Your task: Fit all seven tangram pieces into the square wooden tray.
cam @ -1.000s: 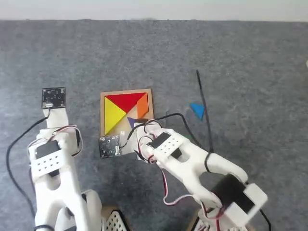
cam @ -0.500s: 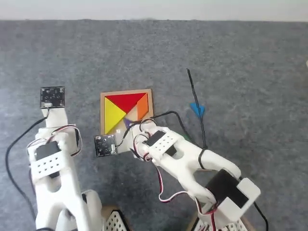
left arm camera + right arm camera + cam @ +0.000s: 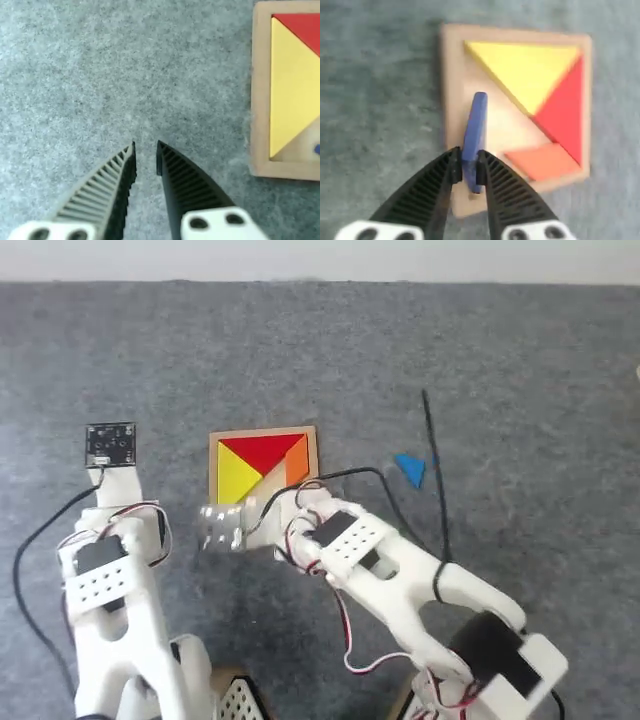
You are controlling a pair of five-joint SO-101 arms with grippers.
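Note:
The square wooden tray holds a red triangle, a yellow triangle and an orange piece. In the right wrist view my right gripper is shut on a dark blue piece, held on edge over the bare part of the tray beside the yellow triangle. The right arm covers the tray's near side. A light blue triangle lies on the carpet to the right of the tray. My left gripper hangs over bare carpet left of the tray, fingers nearly together, holding nothing.
Grey carpet covers the whole table. A black cable from the right arm runs just past the light blue triangle. The left arm stands at the near left. Open carpet lies beyond and to the right of the tray.
The right arm has raised its wrist a little over the tray's near part, hiding the dark blue piece from above. Its black cable swayed. The left arm has kept still.

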